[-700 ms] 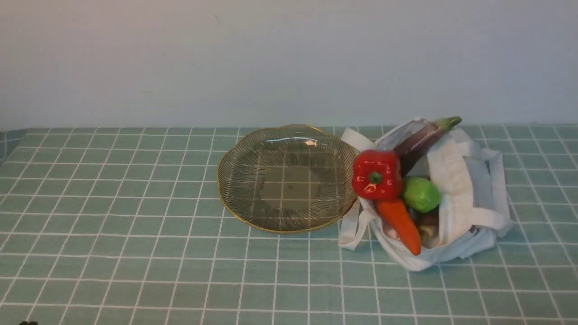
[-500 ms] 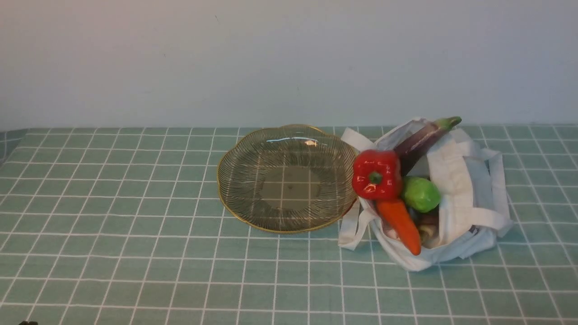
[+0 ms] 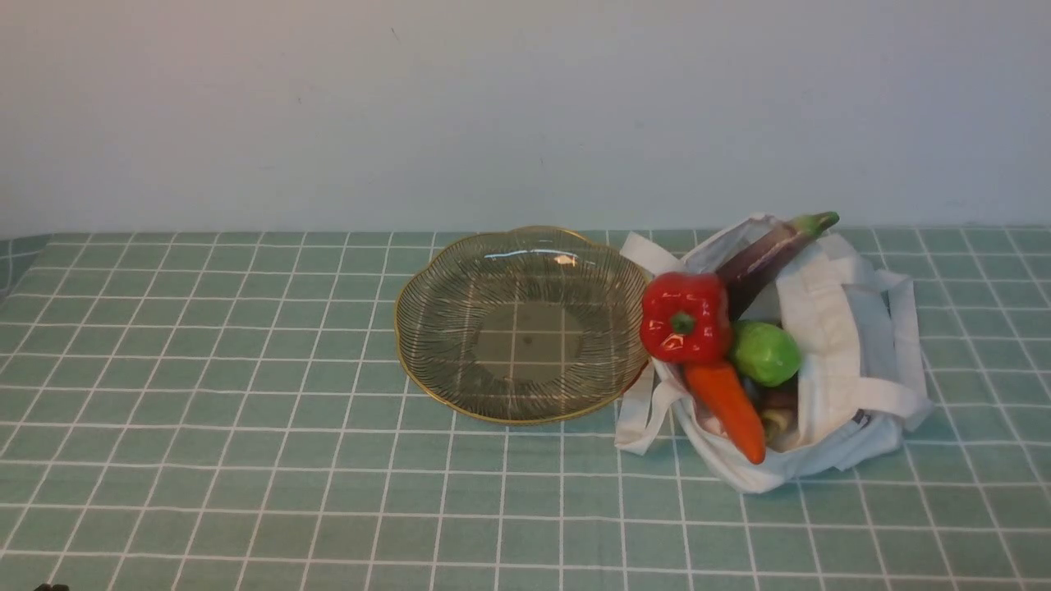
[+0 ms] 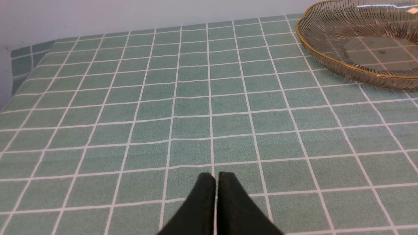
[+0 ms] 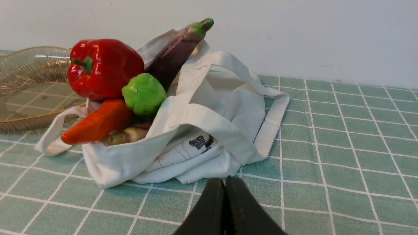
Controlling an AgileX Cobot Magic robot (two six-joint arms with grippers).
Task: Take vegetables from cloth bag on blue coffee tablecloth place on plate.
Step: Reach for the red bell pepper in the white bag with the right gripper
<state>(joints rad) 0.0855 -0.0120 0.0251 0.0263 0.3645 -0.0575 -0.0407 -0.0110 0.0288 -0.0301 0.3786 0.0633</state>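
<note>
The white cloth bag (image 3: pixel 829 345) (image 5: pixel 202 130) lies on the pale blue-green tablecloth (image 3: pixel 246 410), right of the glass plate (image 3: pixel 427 361) (image 4: pixel 326 49). Out of its mouth stick a red bell pepper (image 3: pixel 686 316) (image 5: pixel 104 67), an orange carrot (image 3: pixel 727 402) (image 5: pixel 98 122), a green round vegetable (image 3: pixel 765 353) (image 5: pixel 144 94) and a purple eggplant (image 3: pixel 768 250) (image 5: pixel 173 57). The plate holds nothing. My right gripper (image 5: pixel 224 182) is shut and empty, low over the cloth just short of the bag. My left gripper (image 4: pixel 216 178) is shut and empty over bare cloth, well away from the plate.
A plain pale wall (image 3: pixel 525 107) stands behind the table. The cloth drops over the table's left edge (image 4: pixel 19 62). A pale root-like piece (image 5: pixel 129 133) lies in the bag under the carrot.
</note>
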